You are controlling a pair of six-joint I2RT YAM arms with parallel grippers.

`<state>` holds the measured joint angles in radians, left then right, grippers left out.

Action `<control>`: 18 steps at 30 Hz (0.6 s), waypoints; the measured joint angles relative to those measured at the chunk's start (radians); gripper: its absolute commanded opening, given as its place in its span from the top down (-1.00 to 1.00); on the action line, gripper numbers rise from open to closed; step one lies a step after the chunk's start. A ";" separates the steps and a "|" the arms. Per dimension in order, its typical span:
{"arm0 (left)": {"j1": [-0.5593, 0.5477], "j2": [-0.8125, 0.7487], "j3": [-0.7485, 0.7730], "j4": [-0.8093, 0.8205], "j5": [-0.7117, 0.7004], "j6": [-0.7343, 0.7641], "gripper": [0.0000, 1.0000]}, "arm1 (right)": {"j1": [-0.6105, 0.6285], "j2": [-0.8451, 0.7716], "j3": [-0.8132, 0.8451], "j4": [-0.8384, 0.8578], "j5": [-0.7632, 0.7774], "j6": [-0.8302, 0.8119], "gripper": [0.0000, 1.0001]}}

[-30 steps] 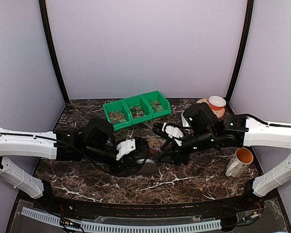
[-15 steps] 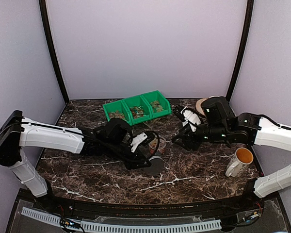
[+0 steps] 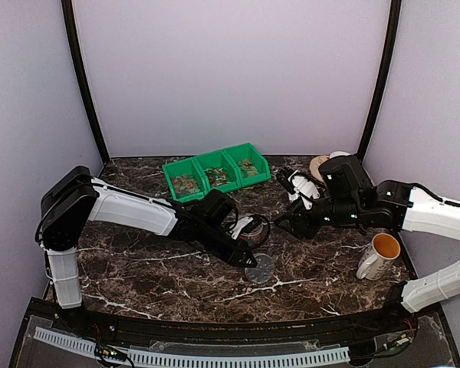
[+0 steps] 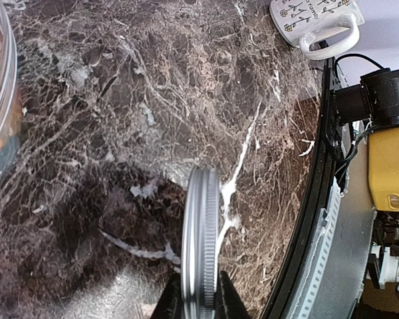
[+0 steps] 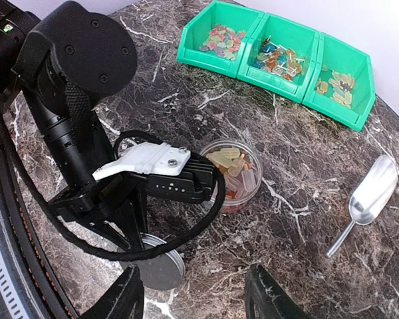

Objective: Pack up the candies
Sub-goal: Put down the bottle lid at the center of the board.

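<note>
Candies (image 5: 219, 40) fill the three green bins (image 3: 215, 172) at the back. More candies (image 5: 234, 169) lie in the small clear jar (image 3: 249, 228), which stands uncovered at the table's middle. My left gripper (image 4: 201, 299) is shut on the rim of the grey lid (image 4: 201, 232). It holds the lid (image 3: 258, 268) low over the marble, in front of the jar and a little to its right. My right gripper (image 5: 196, 302) is open and holds nothing. It hovers above and to the right of the jar (image 5: 233, 174), and its fingers (image 5: 266, 299) point at bare marble beside the lid (image 5: 156, 269).
A metal scoop (image 5: 369, 199) lies on the marble right of the jar. A white mug (image 3: 377, 255) stands at the right front, also seen from the left wrist as the mug (image 4: 316, 23). The table's front edge (image 4: 306, 219) runs close beyond the lid.
My left arm has stretched out and carried the lid from beside the jar toward the front right. The right gripper drew back to the right and now holds still.
</note>
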<state>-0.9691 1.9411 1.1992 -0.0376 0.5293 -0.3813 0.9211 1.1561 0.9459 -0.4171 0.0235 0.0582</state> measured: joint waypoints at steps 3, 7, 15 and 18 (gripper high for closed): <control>0.005 0.021 0.029 -0.016 0.018 -0.014 0.84 | 0.000 0.000 -0.001 -0.002 0.000 0.002 -0.04; 0.007 0.034 0.058 -0.037 0.021 -0.019 0.69 | 0.000 0.000 -0.002 -0.002 0.000 0.003 -0.04; 0.008 0.044 0.061 -0.076 0.024 -0.019 0.36 | 0.000 0.004 -0.002 -0.003 -0.001 0.004 -0.05; 0.011 0.045 0.061 -0.085 0.023 -0.016 0.22 | 0.000 0.007 -0.002 -0.003 -0.005 0.004 -0.06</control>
<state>-0.9581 1.9858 1.2602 -0.1226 0.5526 -0.3977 0.9207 1.1633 0.9440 -0.4198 0.0185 0.0624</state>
